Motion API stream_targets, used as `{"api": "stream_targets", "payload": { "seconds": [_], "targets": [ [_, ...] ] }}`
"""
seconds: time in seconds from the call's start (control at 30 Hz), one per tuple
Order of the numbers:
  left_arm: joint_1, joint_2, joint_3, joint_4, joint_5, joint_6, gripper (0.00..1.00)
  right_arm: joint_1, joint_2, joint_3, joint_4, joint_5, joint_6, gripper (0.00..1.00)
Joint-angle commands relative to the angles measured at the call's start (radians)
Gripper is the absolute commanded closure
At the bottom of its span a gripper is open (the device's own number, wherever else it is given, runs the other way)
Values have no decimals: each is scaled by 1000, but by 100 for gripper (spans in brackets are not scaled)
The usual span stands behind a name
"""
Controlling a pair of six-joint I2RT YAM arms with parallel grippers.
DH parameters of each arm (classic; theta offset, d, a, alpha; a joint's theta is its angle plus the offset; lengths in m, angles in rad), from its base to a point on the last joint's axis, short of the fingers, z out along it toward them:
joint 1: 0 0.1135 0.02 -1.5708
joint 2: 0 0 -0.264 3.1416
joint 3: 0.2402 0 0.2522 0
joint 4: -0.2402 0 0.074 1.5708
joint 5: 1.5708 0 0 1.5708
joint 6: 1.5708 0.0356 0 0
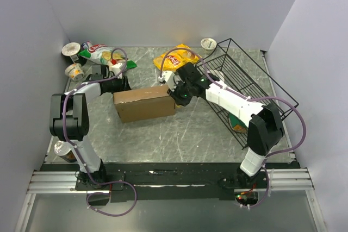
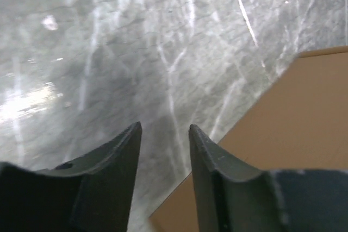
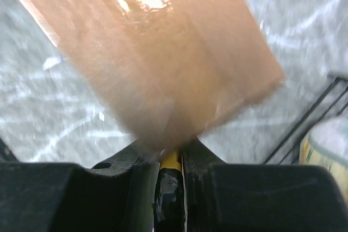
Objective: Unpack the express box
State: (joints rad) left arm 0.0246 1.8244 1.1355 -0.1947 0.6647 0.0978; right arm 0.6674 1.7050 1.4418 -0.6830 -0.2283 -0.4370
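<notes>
The express box [image 1: 144,105] is a plain brown cardboard mailer lying flat and closed in the middle of the table. My right gripper [image 1: 175,95] is at its right end. In the right wrist view the box [image 3: 157,52] fills the top, and the gripper [image 3: 163,153] is shut on a black tool, with a small yellow bit [image 3: 171,161] showing between the fingers. My left gripper [image 1: 124,86] hovers at the box's far left corner. In the left wrist view it [image 2: 163,129] stands open over bare table, and the box [image 2: 288,129] lies just right of the right finger [image 2: 209,156].
A black wire basket [image 1: 247,77] stands at the right with a packet [image 1: 237,123] inside. A yellow chip bag [image 1: 176,58] and a cup [image 1: 208,43] lie behind the box. Cups [image 1: 73,61] and a green bag [image 1: 95,51] sit far left, and a can [image 1: 64,150] near left.
</notes>
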Motion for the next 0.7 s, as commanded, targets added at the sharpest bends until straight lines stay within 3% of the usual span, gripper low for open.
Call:
{"api": "stream_targets", "payload": {
  "seconds": [0.0,0.43,0.53,0.67],
  "targets": [
    [-2,1,43,26,-19,-75,52,37,-5,45,116,-36,-26,100],
    [69,-29,92,26,29,-53,50,12,-183,-84,60,-3,-74,100],
    [119,-126,99,73,152,-41,47,-23,-235,-83,-3,18,-60,100],
    [146,-208,184,5,306,-6,33,-61,-284,18,-49,107,93,100]
  ]
}}
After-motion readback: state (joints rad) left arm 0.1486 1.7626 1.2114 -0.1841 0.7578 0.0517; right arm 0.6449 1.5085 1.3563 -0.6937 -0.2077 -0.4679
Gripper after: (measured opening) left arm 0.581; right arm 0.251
